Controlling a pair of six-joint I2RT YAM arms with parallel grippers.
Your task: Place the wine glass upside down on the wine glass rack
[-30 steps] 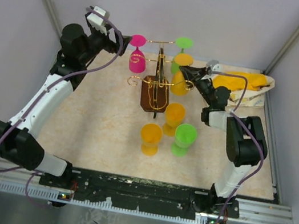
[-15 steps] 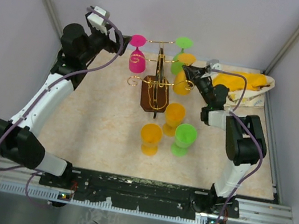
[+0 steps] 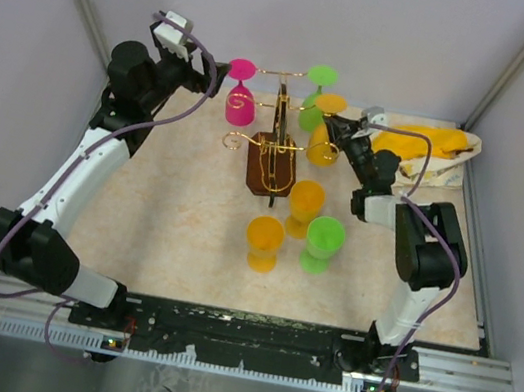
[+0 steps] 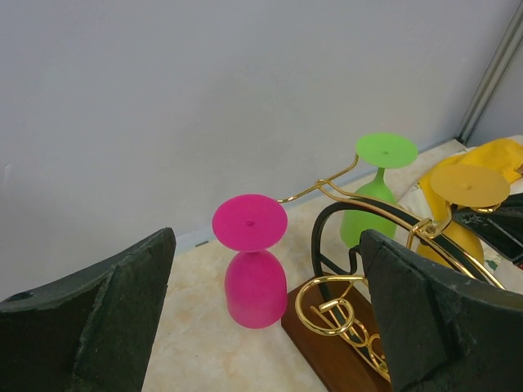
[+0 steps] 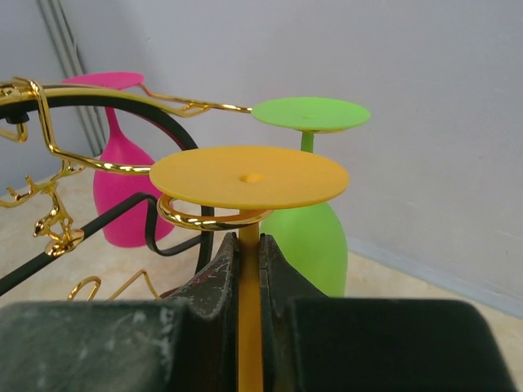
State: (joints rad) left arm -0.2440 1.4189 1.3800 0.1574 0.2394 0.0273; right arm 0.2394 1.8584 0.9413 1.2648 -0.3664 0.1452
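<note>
right claw (image 5: 249,249) shifted orange glass (image 5: 249,175) rightward

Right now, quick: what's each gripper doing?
Left gripper: open, holding nothing.
Right gripper: shut on the stem of the orange wine glass.

Glossy gold metal wire forms the wine glass rack (image 3: 273,142) on its smooth dark wooden base (image 3: 271,172), while the orange wine glass (image 5: 249,175), pink glass (image 4: 255,286) and green glass (image 4: 372,212) look like matt plastic on the speckled counter (image 3: 178,212).

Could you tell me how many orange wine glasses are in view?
3. One orange glass is inverted at the rack, stem in the right gripper; two stand upright on the table in front.
</note>
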